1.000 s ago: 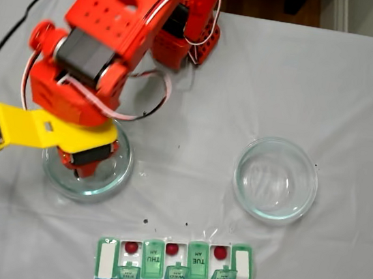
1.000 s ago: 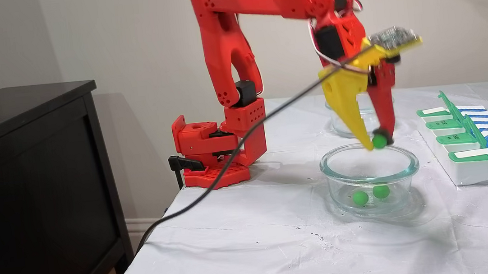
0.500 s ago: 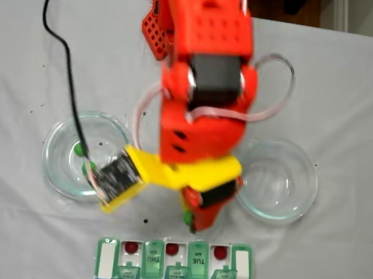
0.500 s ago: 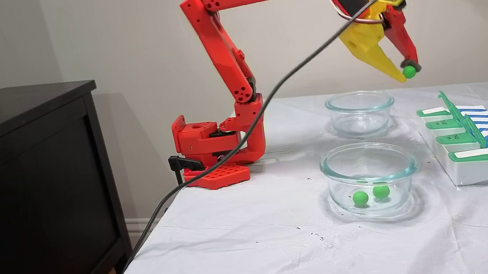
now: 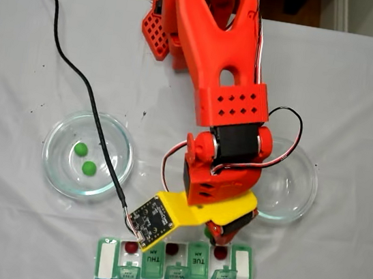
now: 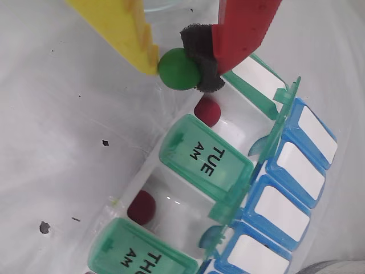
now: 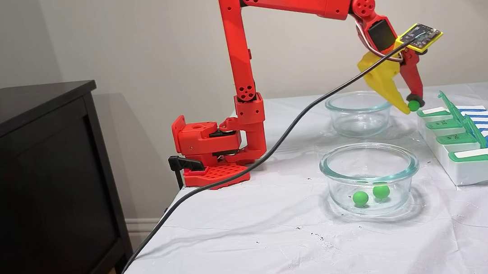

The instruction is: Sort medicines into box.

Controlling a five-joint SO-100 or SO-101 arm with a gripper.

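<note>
A: Desk [image 7: 256, 253] under white cloth, plain wall behind. Near dish [image 7: 370, 177]: two green balls waiting.

B: Beyond it, claw [image 6: 178, 64] pinching a green ball [image 6: 178, 69] just above the pill box [image 6: 228, 188] edge, near a red ball's [image 6: 207, 110] open compartment; probably lining up a drop.

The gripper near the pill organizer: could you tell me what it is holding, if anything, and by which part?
The gripper holds one green ball, pinched at opposite sides between the fingertips.

The pill organizer [image 5: 173, 268] is cut off by the bottom edge; the arm [image 5: 223, 151] hides 1 dish's [image 5: 296, 195] left side.
</note>
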